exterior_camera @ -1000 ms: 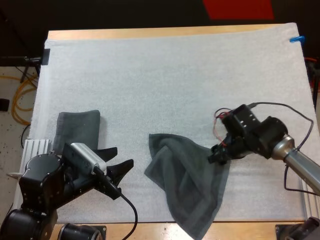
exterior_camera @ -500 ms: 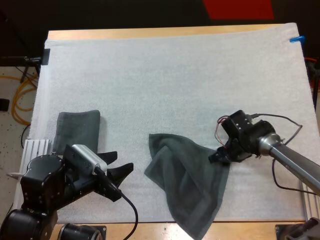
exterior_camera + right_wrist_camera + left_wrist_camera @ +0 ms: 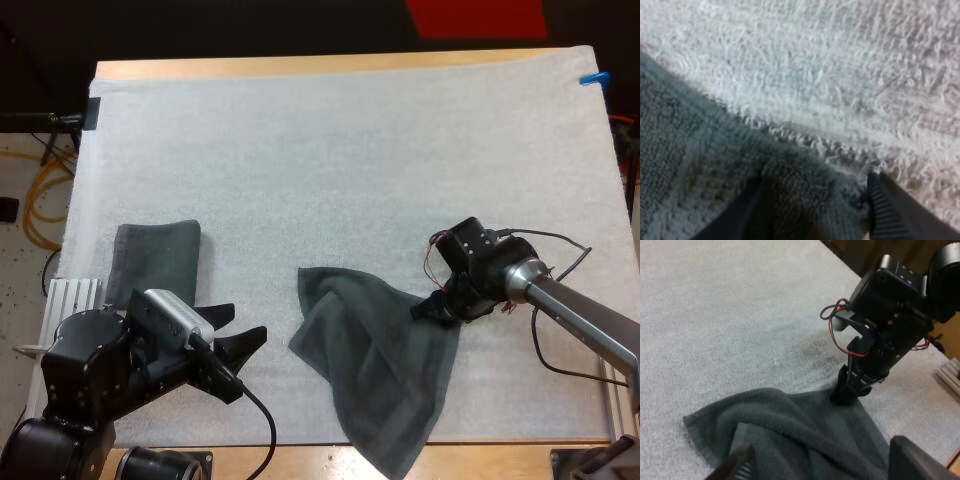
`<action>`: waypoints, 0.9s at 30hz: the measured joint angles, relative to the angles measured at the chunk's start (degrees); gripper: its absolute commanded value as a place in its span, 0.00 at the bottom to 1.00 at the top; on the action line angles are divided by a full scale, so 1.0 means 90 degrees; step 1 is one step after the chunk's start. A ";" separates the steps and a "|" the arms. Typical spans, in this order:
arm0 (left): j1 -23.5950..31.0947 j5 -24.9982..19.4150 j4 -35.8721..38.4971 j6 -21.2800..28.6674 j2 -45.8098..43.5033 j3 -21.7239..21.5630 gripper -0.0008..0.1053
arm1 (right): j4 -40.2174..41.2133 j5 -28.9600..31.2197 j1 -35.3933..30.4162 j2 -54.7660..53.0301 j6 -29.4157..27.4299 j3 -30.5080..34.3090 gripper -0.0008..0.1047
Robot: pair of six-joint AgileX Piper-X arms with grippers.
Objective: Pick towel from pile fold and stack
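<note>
High view: right fingers (image 3: 431, 311) pinch the crumpled towel (image 3: 375, 370) at its edge; left fingers (image 3: 250, 340) stand apart beside the folded towel (image 3: 157, 258).

Left gripper (image 3: 249, 317) raised, jaws apart, right gripper (image 3: 427, 312) tipped down, jaws pinching.

Robotics laboratory workcell. A left arm (image 3: 90, 380) and right arm (image 3: 585, 325) flank a wooden counter (image 3: 300, 66) covered by a white mat (image 3: 350, 150). Aluminium framing (image 3: 72, 295) stands at its near left corner, with orange cable (image 3: 38, 190) looped on the floor (image 3: 20, 150).
</note>
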 measured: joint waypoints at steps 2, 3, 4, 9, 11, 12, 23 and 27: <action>0.0000 0.0000 0.0000 0.0000 0.0000 0.0000 0.52 | 0.0016 0.0020 -0.0006 0.0005 -0.0009 0.0000 0.01; 0.0000 0.0000 0.0000 0.0000 0.0000 0.0000 0.52 | 0.0026 0.0019 -0.0019 0.0017 -0.0035 0.0000 0.01; 0.0000 0.0000 0.0000 0.0000 0.0000 0.0000 0.52 | 0.0037 0.0019 -0.0019 0.0016 -0.0070 0.0000 0.01; 0.0000 0.0000 0.0000 0.0000 0.0038 0.0000 0.52 | 0.0107 0.0459 -0.0014 -0.0068 -0.0294 0.0015 0.01; 0.0000 0.0000 0.0000 0.0000 0.0182 0.0000 0.52 | 0.0213 0.0806 0.0019 -0.0153 -0.0378 0.0038 0.01; 0.0000 0.0000 0.0000 0.0000 0.0284 0.0000 0.52 | 0.0304 0.0975 0.0017 -0.0197 -0.0444 0.0049 0.01; 0.0000 0.0171 -0.1062 0.0000 0.2821 0.0004 0.52 | 0.0592 0.1885 0.0017 -0.0373 -0.0663 0.0090 0.01; 0.0000 0.0199 -0.1593 0.0000 0.3780 -0.0027 0.52 | 0.0592 0.1885 0.0017 -0.0373 -0.0678 0.0090 0.01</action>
